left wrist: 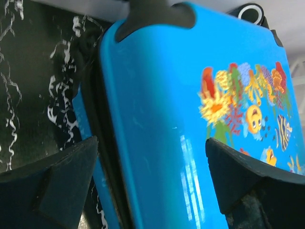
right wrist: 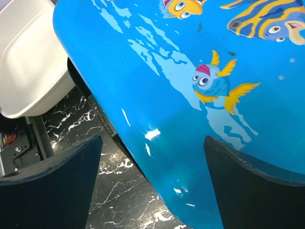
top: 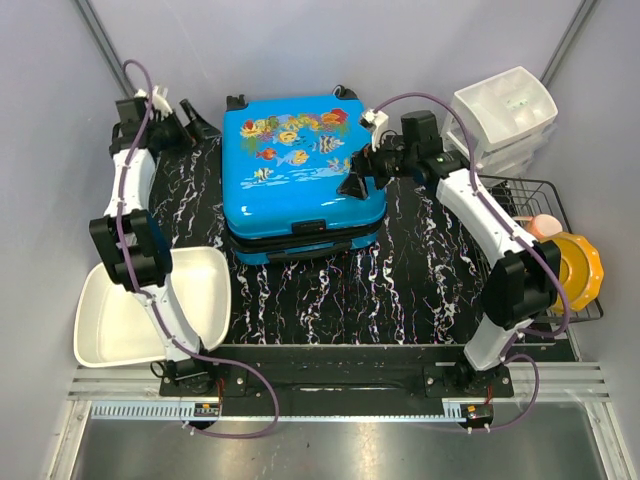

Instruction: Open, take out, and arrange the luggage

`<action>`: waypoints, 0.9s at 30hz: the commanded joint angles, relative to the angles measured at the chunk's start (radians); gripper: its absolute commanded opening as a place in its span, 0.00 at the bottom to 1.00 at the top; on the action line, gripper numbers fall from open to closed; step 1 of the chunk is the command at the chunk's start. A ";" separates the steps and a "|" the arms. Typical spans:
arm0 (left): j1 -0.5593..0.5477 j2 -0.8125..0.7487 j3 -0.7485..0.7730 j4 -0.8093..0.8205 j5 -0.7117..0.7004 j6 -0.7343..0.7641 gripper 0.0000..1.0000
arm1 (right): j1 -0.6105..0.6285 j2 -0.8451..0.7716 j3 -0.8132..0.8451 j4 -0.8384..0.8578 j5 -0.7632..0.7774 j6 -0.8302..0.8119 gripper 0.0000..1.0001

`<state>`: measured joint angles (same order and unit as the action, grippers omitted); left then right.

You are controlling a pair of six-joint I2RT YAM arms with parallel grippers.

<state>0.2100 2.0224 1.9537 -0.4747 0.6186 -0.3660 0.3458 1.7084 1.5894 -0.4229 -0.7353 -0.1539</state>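
The luggage (top: 295, 170) is a bright-blue hard-shell suitcase with a fish print. It lies flat and closed in the middle of the black marbled table, wheels toward the back. My left gripper (top: 192, 118) is open and empty beside its back left corner. In the left wrist view the gripper (left wrist: 151, 143) looks along the luggage's left edge (left wrist: 157, 109). My right gripper (top: 355, 180) is open and empty at the luggage's right edge. In the right wrist view its open jaws (right wrist: 152, 138) straddle the shell's rim (right wrist: 190, 95) above the table.
A white plastic tub (top: 120, 320) sits at the front left, under the left arm; it also shows in the right wrist view (right wrist: 28, 62). A white drawer unit (top: 505, 115) stands at the back right. A wire basket (top: 540, 185) holds a yellow plate (top: 578, 270).
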 commanded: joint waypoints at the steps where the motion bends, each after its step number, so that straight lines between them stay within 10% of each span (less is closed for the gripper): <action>1: 0.045 -0.044 -0.139 0.114 0.314 -0.077 0.99 | 0.013 0.011 0.133 -0.160 0.146 0.025 0.97; 8: -0.036 -0.168 -0.481 0.219 0.443 -0.006 0.90 | -0.073 -0.033 0.144 -0.301 0.251 -0.026 0.95; 18: -0.501 -0.450 -0.845 0.386 0.372 -0.039 0.75 | -0.280 -0.159 0.097 -0.450 0.341 -0.059 0.91; 27: -0.125 -0.472 -0.576 0.230 0.014 0.041 0.67 | -0.292 -0.328 -0.066 -0.520 0.378 -0.023 0.88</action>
<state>-0.1455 1.5589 1.2098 -0.2245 0.8379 -0.3634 0.0479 1.4326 1.5661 -0.8959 -0.4004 -0.2008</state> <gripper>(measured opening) 0.709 0.884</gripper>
